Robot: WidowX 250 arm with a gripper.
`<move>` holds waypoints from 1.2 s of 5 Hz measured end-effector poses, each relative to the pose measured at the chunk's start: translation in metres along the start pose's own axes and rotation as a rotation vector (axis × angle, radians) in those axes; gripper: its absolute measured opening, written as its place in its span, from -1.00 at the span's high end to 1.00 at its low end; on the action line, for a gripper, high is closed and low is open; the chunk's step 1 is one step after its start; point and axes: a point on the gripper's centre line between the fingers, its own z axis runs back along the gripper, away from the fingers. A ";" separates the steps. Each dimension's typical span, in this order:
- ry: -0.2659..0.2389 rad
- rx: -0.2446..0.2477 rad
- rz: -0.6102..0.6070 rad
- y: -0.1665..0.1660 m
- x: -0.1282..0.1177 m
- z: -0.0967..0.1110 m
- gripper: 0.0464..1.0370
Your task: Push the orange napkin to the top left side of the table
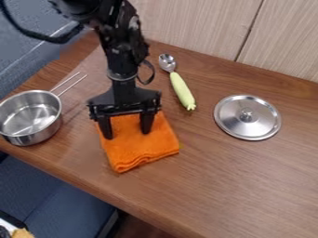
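Left of centre, my claw (127, 135) is spread open over the orange napkin (140, 151). Step looks like push setup; next: press down, slide it toward the top of frame.

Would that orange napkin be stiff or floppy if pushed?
Probably floppy: the orange napkin has rounded folds that look like soft fabric. Pushed, its stacked layers may wrinkle or slide apart. It seems unlikely to roll or tip, lying low and flat on the table.
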 end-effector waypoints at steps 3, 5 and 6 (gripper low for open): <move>-0.044 -0.028 0.139 -0.028 0.067 -0.001 -0.93; -0.078 -0.036 0.187 -0.029 0.093 0.006 -0.92; -0.082 -0.038 0.191 -0.028 0.095 0.008 -0.92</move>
